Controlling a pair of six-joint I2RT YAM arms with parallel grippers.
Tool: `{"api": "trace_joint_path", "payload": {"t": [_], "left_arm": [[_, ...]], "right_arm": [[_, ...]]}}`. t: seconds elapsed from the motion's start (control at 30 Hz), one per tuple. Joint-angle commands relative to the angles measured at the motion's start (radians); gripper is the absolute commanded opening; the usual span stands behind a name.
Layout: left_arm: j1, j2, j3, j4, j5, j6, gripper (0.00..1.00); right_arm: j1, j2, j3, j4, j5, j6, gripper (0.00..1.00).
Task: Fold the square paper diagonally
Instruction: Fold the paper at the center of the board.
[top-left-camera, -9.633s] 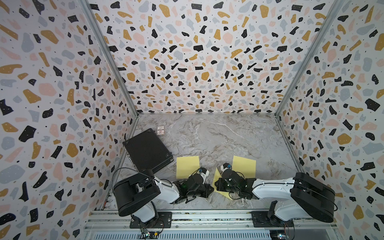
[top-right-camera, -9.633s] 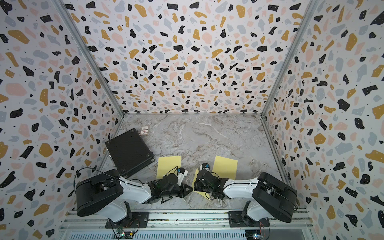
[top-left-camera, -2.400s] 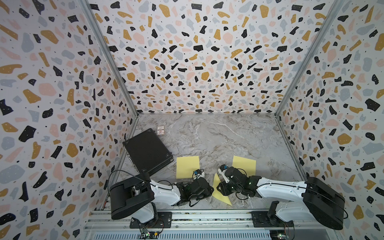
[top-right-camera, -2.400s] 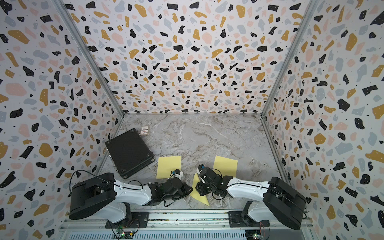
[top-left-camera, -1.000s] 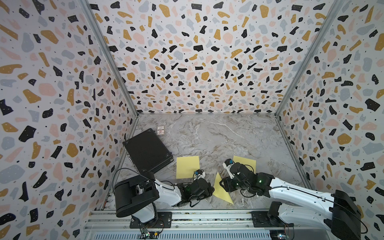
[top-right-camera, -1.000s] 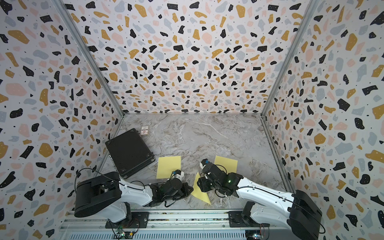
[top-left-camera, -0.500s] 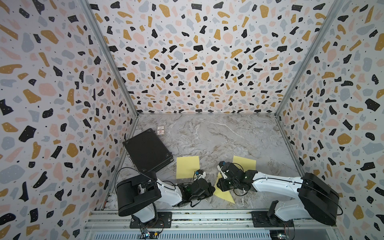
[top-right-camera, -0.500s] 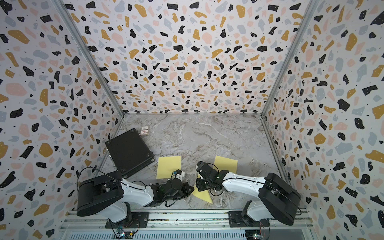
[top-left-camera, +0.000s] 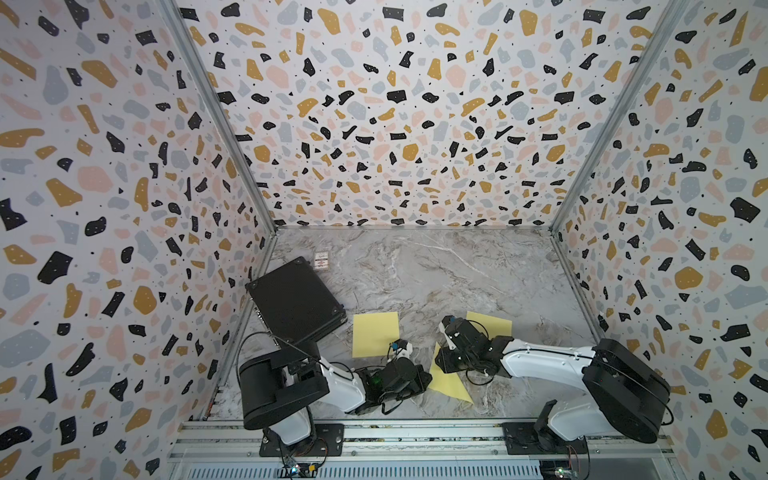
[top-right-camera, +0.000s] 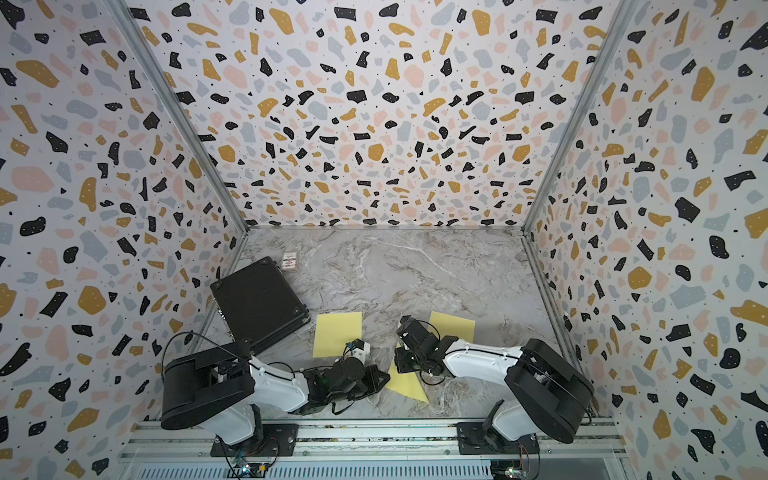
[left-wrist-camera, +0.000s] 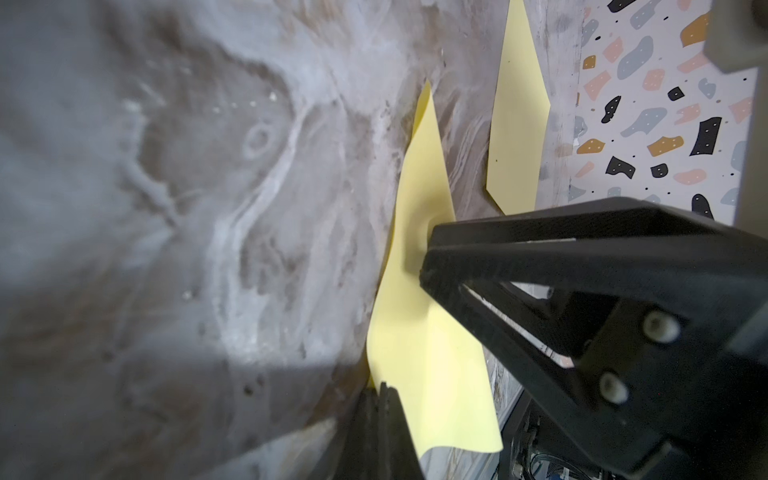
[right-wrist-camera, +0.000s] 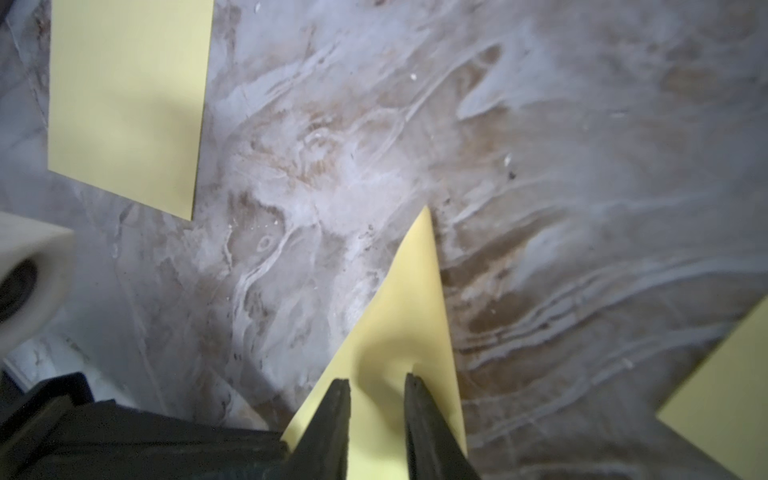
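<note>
The paper (top-left-camera: 451, 386) is yellow and lies folded into a triangle near the table's front edge, in both top views (top-right-camera: 406, 385). One corner curls up off the table (left-wrist-camera: 415, 332). My left gripper (left-wrist-camera: 380, 388) is shut, its tip against the triangle's left edge (top-left-camera: 428, 376); whether it pinches the sheet is hidden. My right gripper (right-wrist-camera: 376, 382) stands over the triangle's far part (top-left-camera: 442, 362). Its fingers (right-wrist-camera: 340, 399) are apart and the paper (right-wrist-camera: 411, 299) shows between them.
Two flat yellow sheets lie just behind, one on the left (top-left-camera: 375, 334) and one on the right (top-left-camera: 490, 324). A black case (top-left-camera: 296, 305) sits by the left wall, and a small card (top-left-camera: 321, 262) lies beyond it. Patterned walls close in three sides.
Over the last second my right gripper's jaws narrowed on the folded paper and the right arm moved forward. The left gripper stayed shut in place.
</note>
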Motion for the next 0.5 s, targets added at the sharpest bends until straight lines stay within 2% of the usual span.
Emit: {"api": "trace_joint_path", "payload": {"t": [0.0, 0.33, 0.47], "left_arm": [[-0.012, 0.066, -0.065, -0.273, 0.000, 0.009, 0.00], [-0.016, 0.084, -0.055, -0.286, -0.010, 0.013, 0.00], [-0.016, 0.086, -0.054, -0.287, -0.013, 0.014, 0.00]], "right_arm": [[-0.034, 0.043, 0.002, -0.059, 0.070, -0.012, 0.29], [-0.120, 0.128, 0.088, -0.089, 0.053, -0.103, 0.28], [-0.132, 0.103, 0.129, -0.151, 0.033, -0.125, 0.28]]}}
